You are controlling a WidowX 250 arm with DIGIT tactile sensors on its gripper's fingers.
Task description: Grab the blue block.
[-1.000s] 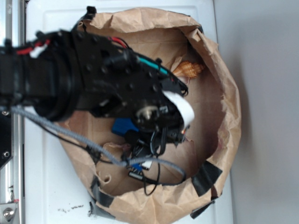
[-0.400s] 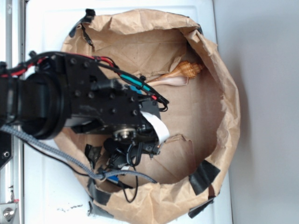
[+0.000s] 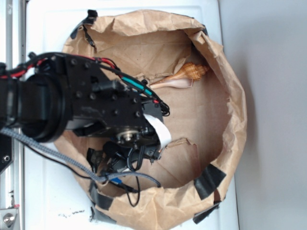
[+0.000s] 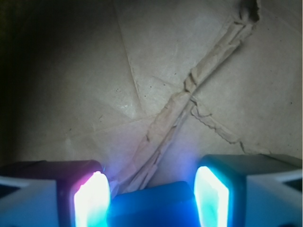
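**Blue block sits between the jaws**

In the wrist view the blue block [image 4: 151, 205] lies at the bottom edge, between the two lit pads [image 4: 92, 198] of the gripper [image 4: 151, 201]; the jaws stand apart on either side of it, and contact cannot be told. From outside, only a sliver of blue shows under the arm [image 3: 81, 108], low on the left of the paper bag [image 3: 230, 110]. A second ago the arm reached farther right; it has since pulled back left. The shell [image 3: 189, 74] lies uncovered near the far wall, on the brown paper floor of the bag.
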